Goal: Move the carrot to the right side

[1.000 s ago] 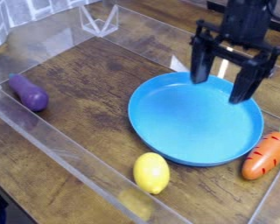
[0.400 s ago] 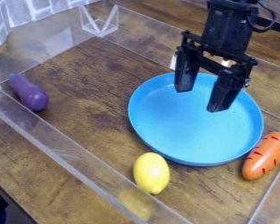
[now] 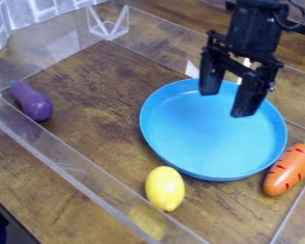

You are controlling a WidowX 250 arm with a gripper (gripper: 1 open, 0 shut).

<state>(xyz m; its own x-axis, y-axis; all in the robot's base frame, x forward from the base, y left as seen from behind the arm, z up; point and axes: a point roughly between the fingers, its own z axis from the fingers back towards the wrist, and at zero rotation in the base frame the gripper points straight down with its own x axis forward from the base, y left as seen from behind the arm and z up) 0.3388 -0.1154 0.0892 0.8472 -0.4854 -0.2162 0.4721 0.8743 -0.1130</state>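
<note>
So the black robot gripper (image 3: 229,89) is hanging over the round blue plastic plate (image 3: 212,130), fingers spread wide with nothing between them. The arm above runs out of the top of the frame, and the gripper hides part of the plate's far rim. Can't see anything on the bit of plate that shows. The plump orange toy carrot with the green leafy top (image 3: 290,170) is lying just beside the plate, near the frame's right edge.

The carrot (image 3: 290,170) is orange, apparently dark-grooved; the plate (image 3: 209,132) is plain blue.
</note>
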